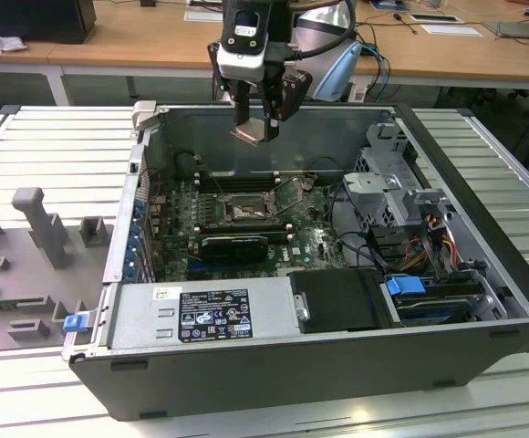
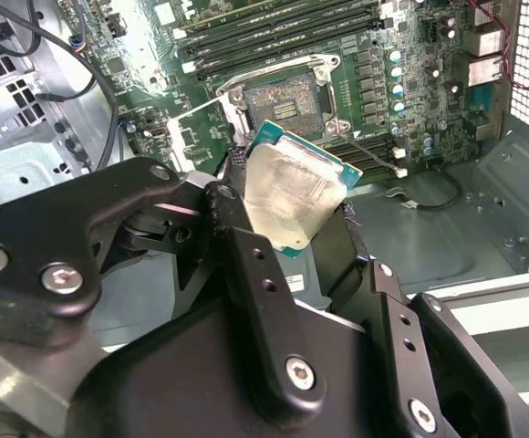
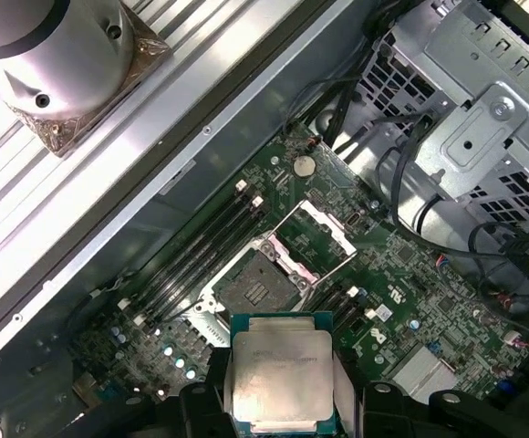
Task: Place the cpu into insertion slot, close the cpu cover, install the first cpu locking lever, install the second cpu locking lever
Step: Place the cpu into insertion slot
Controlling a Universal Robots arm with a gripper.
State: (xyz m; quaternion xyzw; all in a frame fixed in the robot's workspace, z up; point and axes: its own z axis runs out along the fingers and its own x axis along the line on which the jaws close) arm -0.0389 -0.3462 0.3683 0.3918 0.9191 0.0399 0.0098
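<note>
First of four steps, we judge: black gripper [image 1: 261,126] clamps silvery square cpu [image 3: 281,374] well clear of silver-rimmed insertion slot [image 3: 255,290]; seating demands alignment.

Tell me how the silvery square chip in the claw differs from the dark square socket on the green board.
The cpu, a flat square chip, has a pale silvery metal top; the insertion slot, a silver-rimmed square socket, shows a dark pin field. The cpu is held in the gripper above the case; the insertion slot lies on the board below, empty, its metal cpu cover swung open. Both are square.
</note>
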